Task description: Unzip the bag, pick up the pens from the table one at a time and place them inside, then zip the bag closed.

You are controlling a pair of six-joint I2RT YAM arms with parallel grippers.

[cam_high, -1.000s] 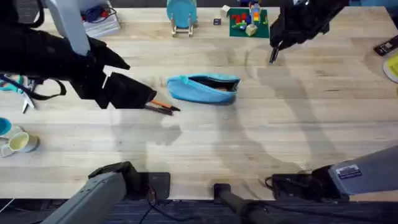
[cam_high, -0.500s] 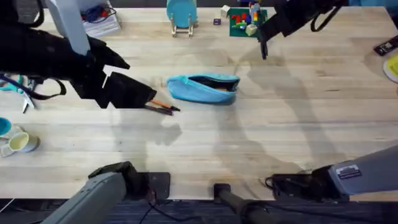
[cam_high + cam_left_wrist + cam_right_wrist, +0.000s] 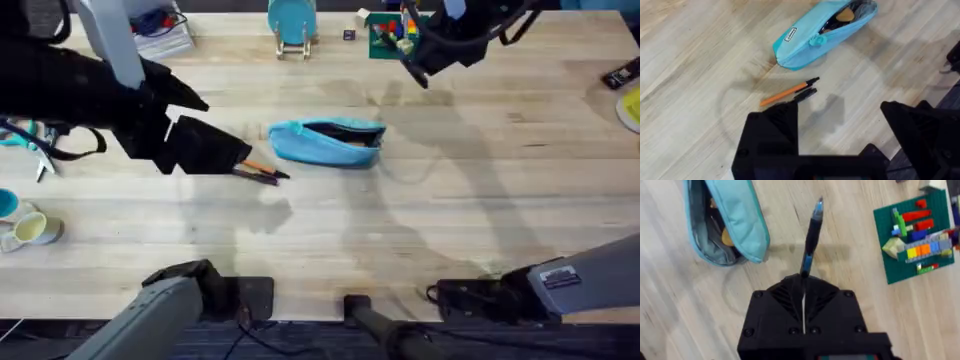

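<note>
right gripper (image 3: pixel 804 282) clamped on a black pen (image 3: pixel 811 235), lifted farther back from the table (image 3: pixel 400 230) | bag (image 3: pixel 328 141) unzipped mid-table; insertion pending | left gripper (image 3: pixel 840 130) open above orange pen (image 3: pixel 785 93)

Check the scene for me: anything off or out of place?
Nothing spilled or damaged. The bag lies unzipped on the table. The right pincer grips a pen by one end, jutting straight out. Two pens lie side by side before the open left pincer.
</note>
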